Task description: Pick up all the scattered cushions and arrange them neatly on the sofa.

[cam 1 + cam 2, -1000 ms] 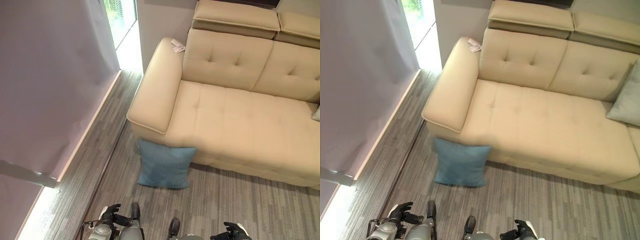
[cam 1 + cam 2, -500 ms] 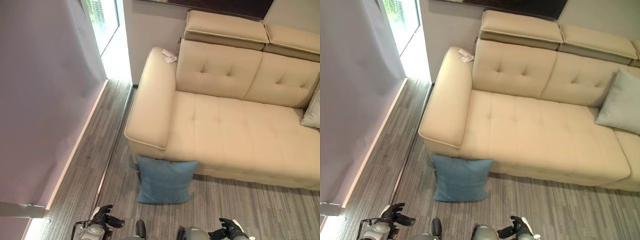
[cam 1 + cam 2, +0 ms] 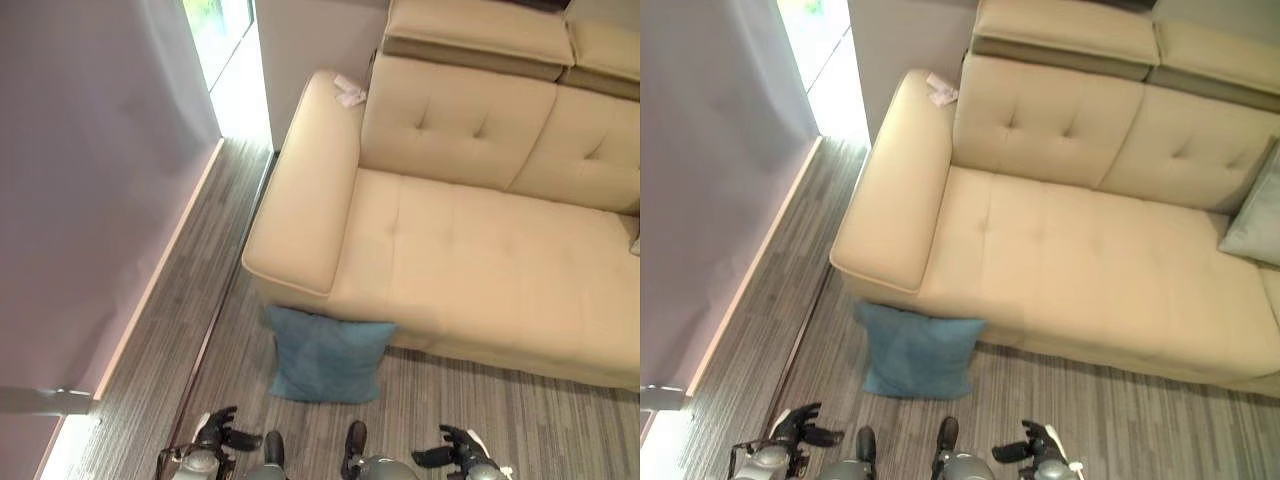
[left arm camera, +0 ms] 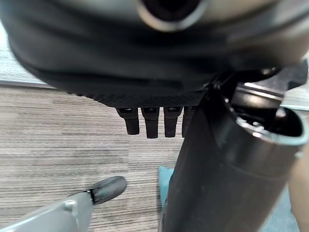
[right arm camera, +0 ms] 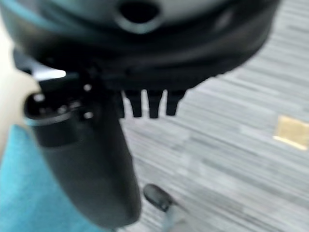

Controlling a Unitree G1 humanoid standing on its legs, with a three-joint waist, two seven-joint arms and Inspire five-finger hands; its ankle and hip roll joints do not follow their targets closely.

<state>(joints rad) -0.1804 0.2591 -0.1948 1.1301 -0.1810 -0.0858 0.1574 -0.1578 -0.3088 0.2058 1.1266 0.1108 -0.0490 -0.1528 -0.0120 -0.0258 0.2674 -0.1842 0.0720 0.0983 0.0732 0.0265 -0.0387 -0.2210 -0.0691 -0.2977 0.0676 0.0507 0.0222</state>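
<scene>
No readable writing is seen; a small white tag [image 3: 349, 91] lies on the beige sofa [image 3: 480, 250] arm. A blue cushion [image 3: 327, 354] leans on the floor against the sofa front. A grey cushion [image 3: 1254, 220] rests on the seat. The left hand [image 3: 222, 432] and right hand [image 3: 452, 449] hang low, fingers relaxed, empty. The view has shifted since half a second ago; the cushion is unmoved.

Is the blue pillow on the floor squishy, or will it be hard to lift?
The square blue fabric cushion looks soft and plump, so it would probably squash and sag when gripped. It leans against the beige leather sofa, so a push might make it flop over. It is likely light.
</scene>
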